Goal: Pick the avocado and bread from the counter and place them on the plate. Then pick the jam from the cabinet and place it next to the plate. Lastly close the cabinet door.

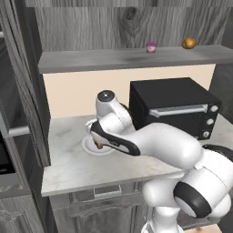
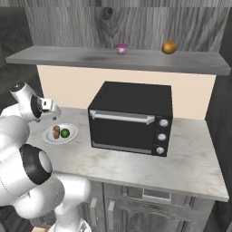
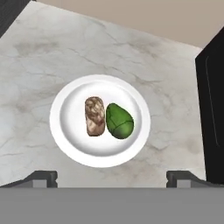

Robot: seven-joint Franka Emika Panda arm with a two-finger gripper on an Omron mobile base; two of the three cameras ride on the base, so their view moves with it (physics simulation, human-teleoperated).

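Observation:
A white plate (image 3: 70, 144) lies on the marbled counter (image 3: 39, 65). On it, side by side, rest the brown bread (image 3: 94, 116) and the green avocado (image 3: 119, 121). My gripper (image 3: 111, 178) hovers straight above the plate, open and with nothing in it. From the right base view the plate (image 2: 68, 138) carries the bread (image 2: 56, 132) and avocado (image 2: 65, 133), just below the gripper (image 2: 55, 112). The pink jam (image 1: 151, 47) (image 2: 121, 48) stands upright on the cabinet shelf (image 1: 91, 60) (image 2: 68, 56). My arm covers much of the plate (image 1: 88, 149) in the left base view.
A black microwave (image 2: 131, 118) (image 1: 173, 107) stands on the counter right of the plate. An orange-brown fruit (image 2: 169, 47) (image 1: 189, 43) sits on the shelf right of the jam. A dark wood-grain panel (image 1: 18, 68) rises along the left side.

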